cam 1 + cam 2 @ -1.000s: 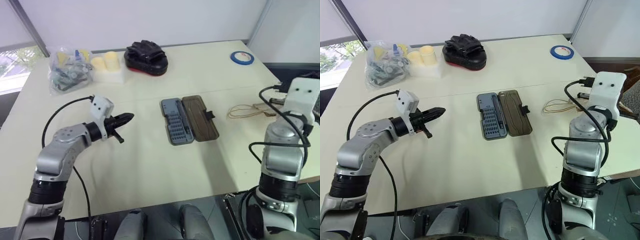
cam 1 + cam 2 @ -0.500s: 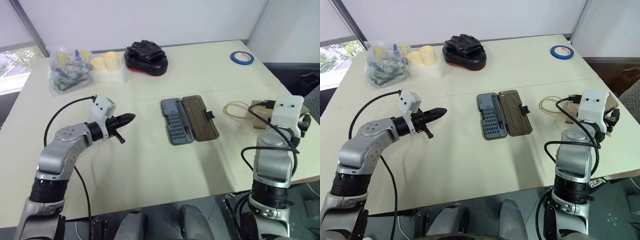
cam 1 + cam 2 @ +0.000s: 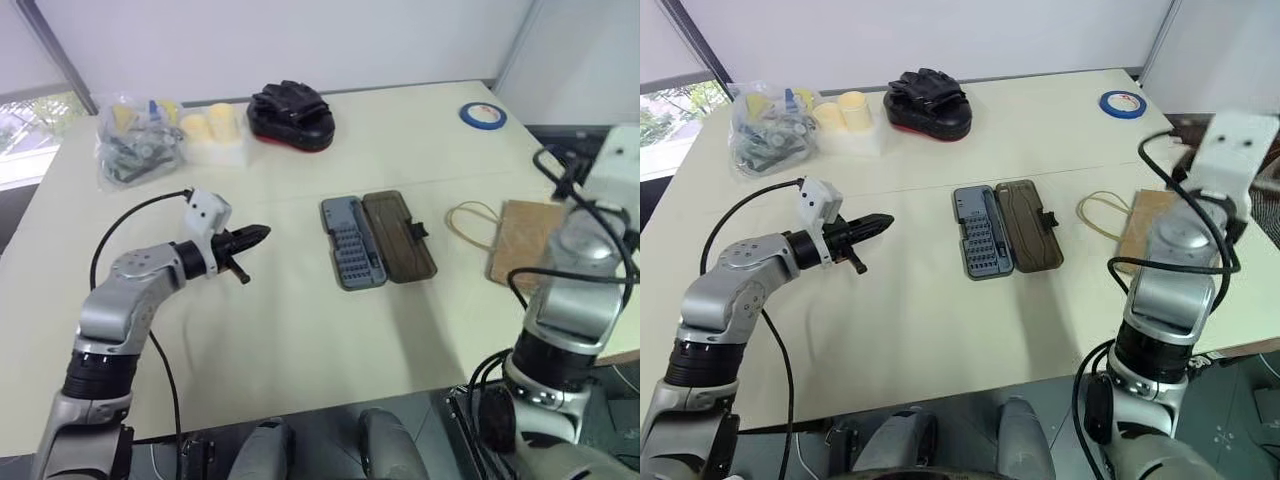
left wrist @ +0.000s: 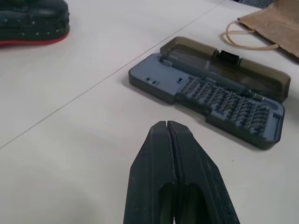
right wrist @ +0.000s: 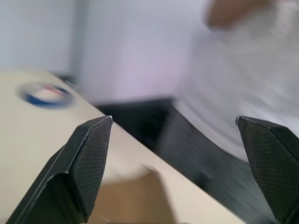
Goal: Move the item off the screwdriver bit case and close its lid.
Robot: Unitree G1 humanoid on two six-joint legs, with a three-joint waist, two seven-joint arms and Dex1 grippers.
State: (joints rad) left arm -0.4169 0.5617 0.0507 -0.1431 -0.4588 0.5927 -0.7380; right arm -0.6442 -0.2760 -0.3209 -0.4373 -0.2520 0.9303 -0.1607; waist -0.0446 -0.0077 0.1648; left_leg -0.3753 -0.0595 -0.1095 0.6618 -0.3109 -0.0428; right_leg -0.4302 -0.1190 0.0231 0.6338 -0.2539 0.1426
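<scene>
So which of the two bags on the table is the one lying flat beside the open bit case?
The brown paper bag with string handles, lying flat just right of the open bit case. The clear plastic bag of small parts sits bunched up at the far left corner.

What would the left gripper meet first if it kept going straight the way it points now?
Most likely the screwdriver bit case, at its grey tray side. The left gripper, jaws shut, points across bare table toward it, though depth is hard to judge.
</scene>
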